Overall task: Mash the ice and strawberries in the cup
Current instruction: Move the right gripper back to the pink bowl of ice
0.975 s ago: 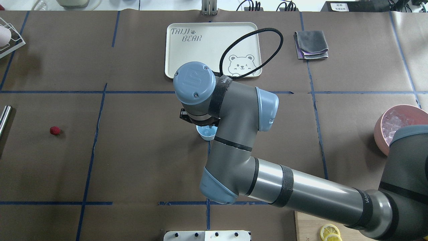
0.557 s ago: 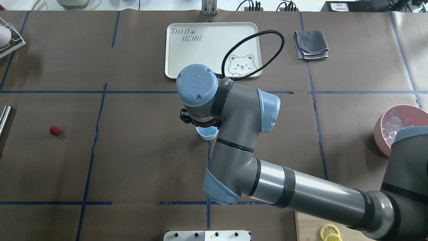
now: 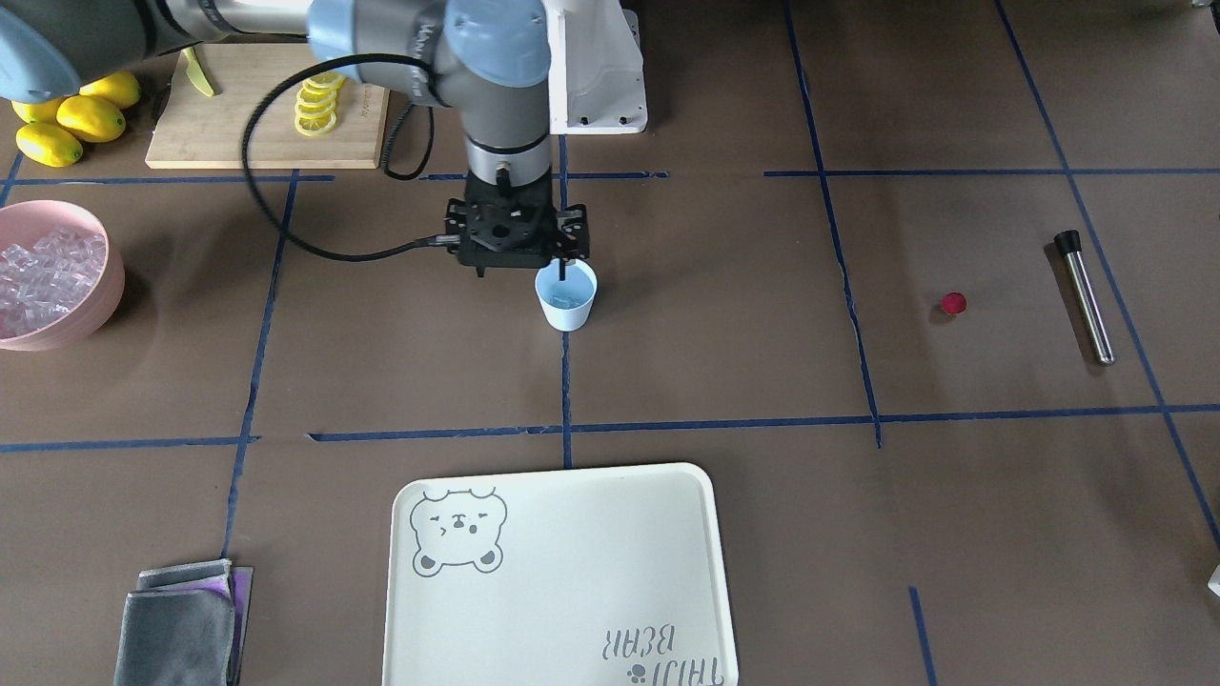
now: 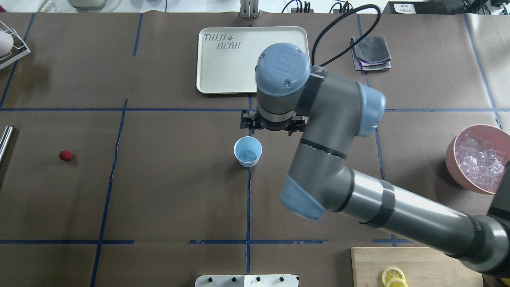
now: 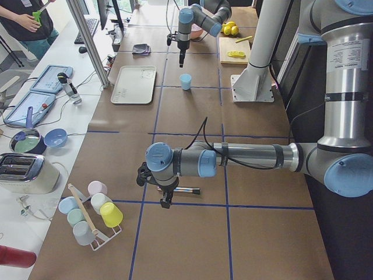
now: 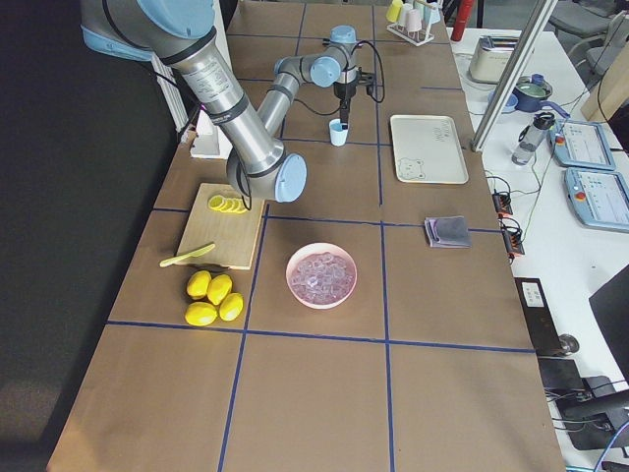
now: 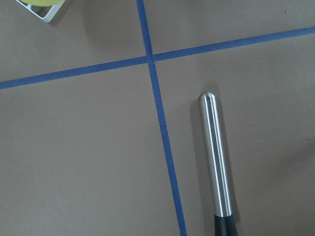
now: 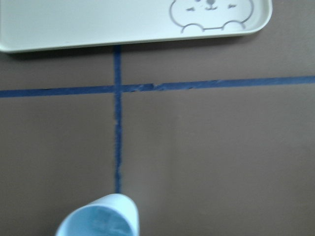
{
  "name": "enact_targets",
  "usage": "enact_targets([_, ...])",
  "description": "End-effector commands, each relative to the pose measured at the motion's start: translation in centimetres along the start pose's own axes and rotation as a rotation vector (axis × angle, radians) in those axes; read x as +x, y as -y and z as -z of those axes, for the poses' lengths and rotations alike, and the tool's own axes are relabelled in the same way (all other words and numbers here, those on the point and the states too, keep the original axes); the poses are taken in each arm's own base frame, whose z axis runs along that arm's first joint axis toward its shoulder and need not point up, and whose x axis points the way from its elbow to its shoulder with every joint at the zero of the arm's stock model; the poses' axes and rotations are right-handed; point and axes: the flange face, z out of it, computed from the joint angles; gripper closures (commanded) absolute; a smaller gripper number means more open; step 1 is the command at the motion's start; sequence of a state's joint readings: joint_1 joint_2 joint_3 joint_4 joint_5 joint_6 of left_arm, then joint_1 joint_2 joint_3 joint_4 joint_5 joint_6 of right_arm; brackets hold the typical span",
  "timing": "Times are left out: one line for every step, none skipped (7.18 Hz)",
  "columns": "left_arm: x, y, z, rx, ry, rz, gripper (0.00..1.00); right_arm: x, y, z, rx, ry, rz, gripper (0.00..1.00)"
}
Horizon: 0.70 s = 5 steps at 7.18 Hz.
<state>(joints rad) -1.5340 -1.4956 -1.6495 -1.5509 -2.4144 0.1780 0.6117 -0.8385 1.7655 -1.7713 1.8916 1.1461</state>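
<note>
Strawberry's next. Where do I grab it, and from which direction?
Pinch the strawberry across its round middle, coming straight down from above. It is small and lies low on the table with nothing close beside it, so the jaws can drop on either side. A sideways approach would likely just roll it.

You'll notice the right gripper (image 3: 521, 268) has left its place above the cup (image 4: 238, 150) — the arm has swung toward the pink ice bowl, and the cup's mouth is now fully uncovered — ice (image 4: 249, 155) showing inside.
</note>
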Motion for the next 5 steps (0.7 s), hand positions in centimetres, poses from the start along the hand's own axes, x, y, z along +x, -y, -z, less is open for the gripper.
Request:
enact_targets([0.0, 0.0, 0.0, 0.000, 0.000, 0.000, 0.00, 14.6, 1.2, 3.1, -0.013, 0.006, 0.176, 0.01])
enact_targets([0.0, 0.0, 0.0, 0.000, 0.000, 0.000, 0.00, 20.6, 0.9, 3.5, -0.029, -0.018, 0.250, 0.01])
enact_targets([0.0, 0.0, 0.0, 0.001, 0.000, -0.001, 0.00, 25.5, 0.5, 4.6, -0.048, -0.019, 0.297, 0.01])
enact_targets([0.0, 0.0, 0.0, 0.001, 0.000, -0.001, 0.00, 30.7, -0.4, 5.5, -0.073, -0.018, 0.345, 0.01])
enact_targets([0.0, 0.0, 0.0, 0.001, 0.000, -0.001, 0.00, 35.7, -1.2, 5.5, -0.075, -0.005, 0.382, 0.01])
